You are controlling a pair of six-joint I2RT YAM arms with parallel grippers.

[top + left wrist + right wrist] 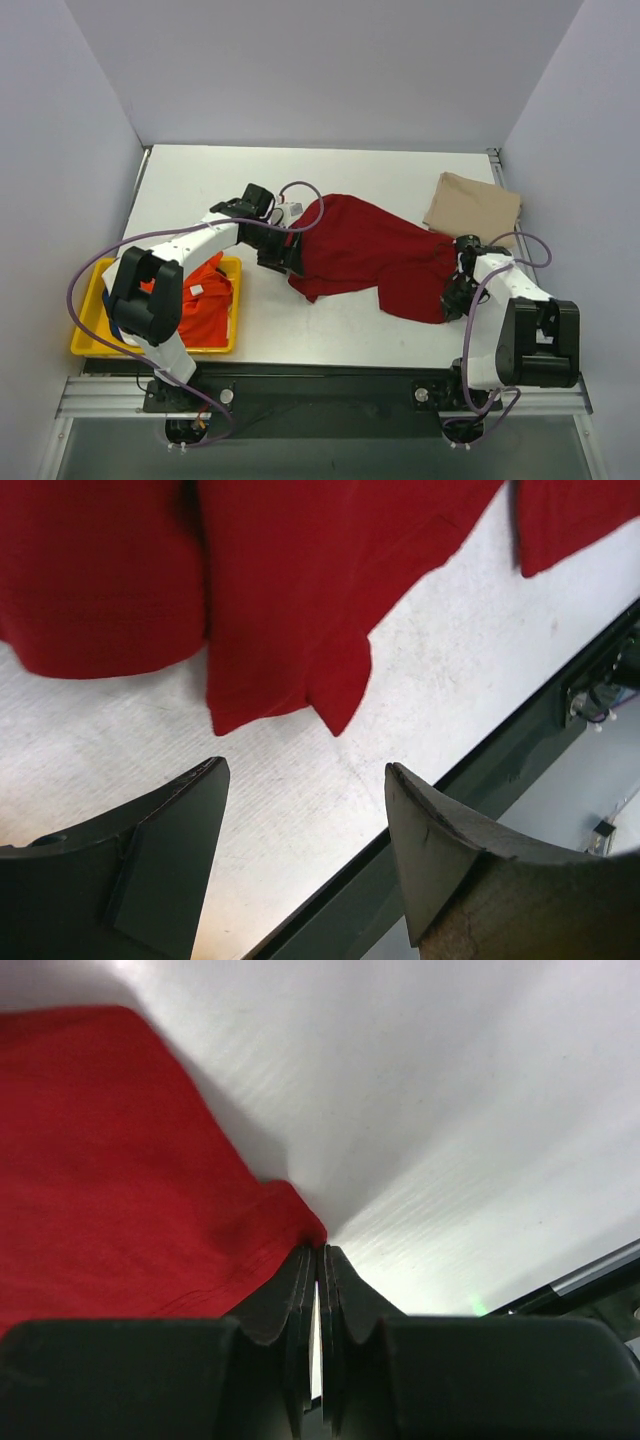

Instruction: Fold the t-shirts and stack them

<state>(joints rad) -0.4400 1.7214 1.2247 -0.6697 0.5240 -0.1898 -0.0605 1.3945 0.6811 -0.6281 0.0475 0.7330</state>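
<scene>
Honestly, right hand [318,1252] is clenching only a hem corner of the dark red shirt [110,1190], risking a slip; left hand [305,765] beside it is hanging released.

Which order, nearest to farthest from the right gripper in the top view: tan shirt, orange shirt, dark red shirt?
1. dark red shirt, at the right gripper itself.
2. tan shirt, just behind it.
3. orange shirt, in the yellow tray, far left.

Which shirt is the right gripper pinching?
The red shirt, spread mid-table: the right gripper is shut on its hem corner. The tan shirt lies apart at the far right; the orange shirt sits in the tray.
</scene>
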